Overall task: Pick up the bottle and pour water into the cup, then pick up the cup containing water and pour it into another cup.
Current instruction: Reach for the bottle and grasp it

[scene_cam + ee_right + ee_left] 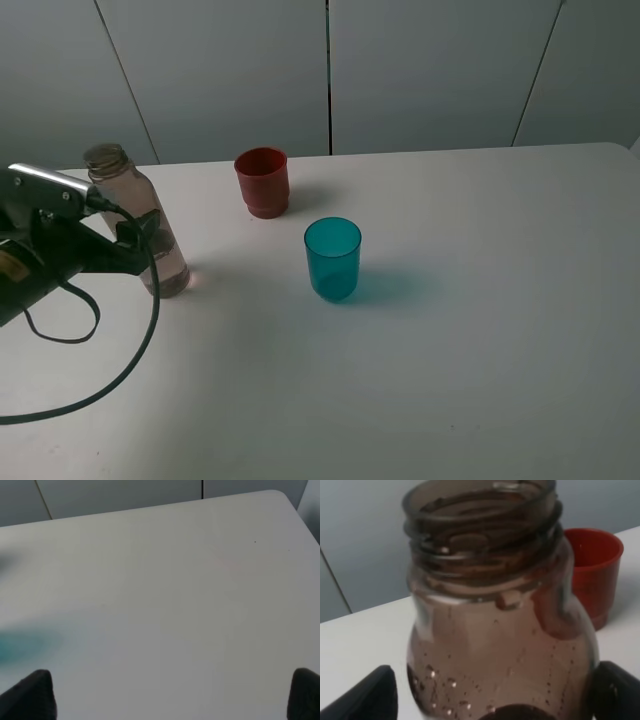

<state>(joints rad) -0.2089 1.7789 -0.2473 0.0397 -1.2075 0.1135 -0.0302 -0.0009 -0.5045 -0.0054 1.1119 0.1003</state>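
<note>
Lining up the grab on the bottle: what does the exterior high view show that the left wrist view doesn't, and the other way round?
Exterior high only: the teal cup, standing apart from the red-brown cup, and a looping black cable. Left wrist only: the capless threaded neck of the bottle close up, open jaws either side of it. Both: bottle, red-brown cup, white table.

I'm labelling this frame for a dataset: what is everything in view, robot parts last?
bottle: one, clear brownish, capless, upright at table's left
teal cup: one, translucent teal, upright near table's middle
red-brown cup: one, red-brown, upright behind the teal cup
table: one, white, under everything
wall panels: several, grey, behind table
cable: one, black, looping over table's left
left gripper: one, black, open, fingers either side of bottle
right gripper: one, black, open over bare table
</note>
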